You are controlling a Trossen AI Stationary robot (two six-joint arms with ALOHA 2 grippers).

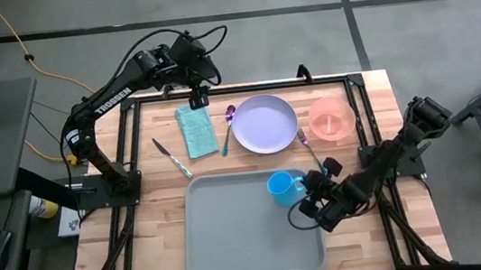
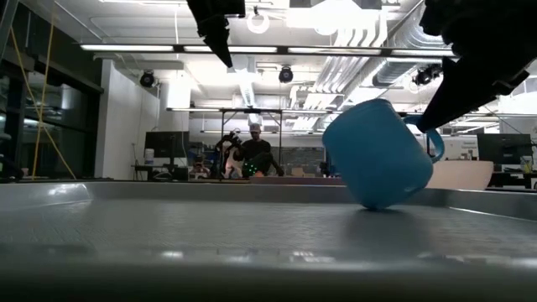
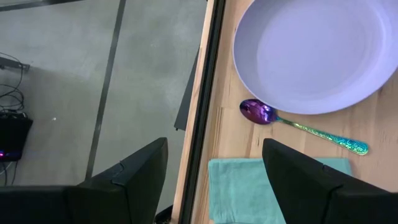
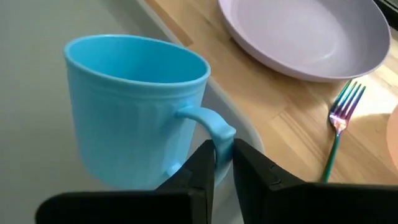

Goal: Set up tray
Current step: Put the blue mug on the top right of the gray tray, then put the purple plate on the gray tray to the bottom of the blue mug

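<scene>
The pale grey-green tray (image 1: 234, 236) lies at the table's near middle. A blue mug (image 1: 283, 187) is tilted over the tray's far right corner, and my right gripper (image 1: 308, 200) is shut on its handle. In the low view the mug (image 2: 377, 155) leans with its lower edge at the tray floor (image 2: 210, 226). My left gripper (image 1: 198, 96) hangs open above the table's far edge, over the teal napkin (image 1: 194, 128), with nothing between its fingers. My right gripper pinches the mug's handle (image 4: 222, 138) between its two fingers (image 4: 200, 167), which reach the loop's lower part. The fingers slant down from the table's right side. The mug is tilted, its mouth leaning away from the gripper and its lower edge (image 2: 372, 205) at the tray floor.
A lavender plate (image 1: 264, 123) sits beyond the tray, with a pink bowl (image 1: 332, 118) to its right. A spoon (image 1: 228, 127) lies between napkin and plate, a knife (image 1: 173, 158) left of the tray's far corner, and a fork (image 1: 308, 145) right of the plate.
</scene>
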